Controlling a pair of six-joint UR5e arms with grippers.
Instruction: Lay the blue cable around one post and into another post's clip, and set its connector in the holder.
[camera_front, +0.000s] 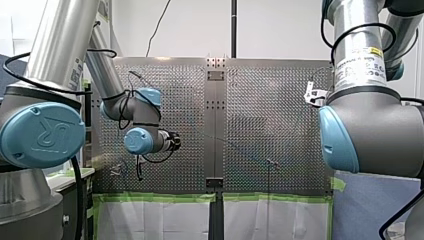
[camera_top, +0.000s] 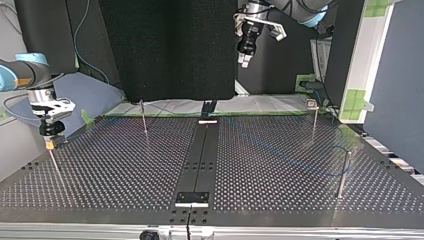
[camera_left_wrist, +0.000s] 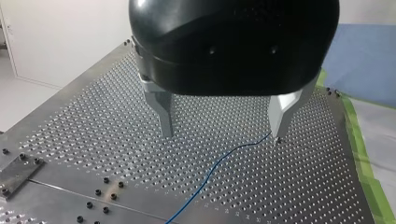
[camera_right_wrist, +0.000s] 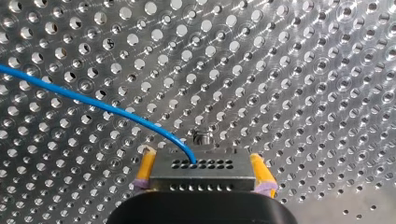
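Right fingers (camera_right_wrist: 146, 165) clamped on connector (camera_right_wrist: 201, 171) | left fingers (camera_left_wrist: 163, 112) spread, empty | connector to be eased down level, blue cable (camera_right_wrist: 93, 105) kept slack

The connector (camera_right_wrist: 201, 172) sits between my right gripper's (camera_right_wrist: 201, 153) fingers, the cable (camera_right_wrist: 93, 103) running off it over the table (camera_right_wrist: 303, 70). In the top view that gripper hangs at the table's left, seemingly just above a post (camera_top: 56, 167).

Cable (camera_right_wrist: 93, 105) blue; table (camera_right_wrist: 303, 70) silver, perforated; tool pads (camera_right_wrist: 146, 168) yellow.
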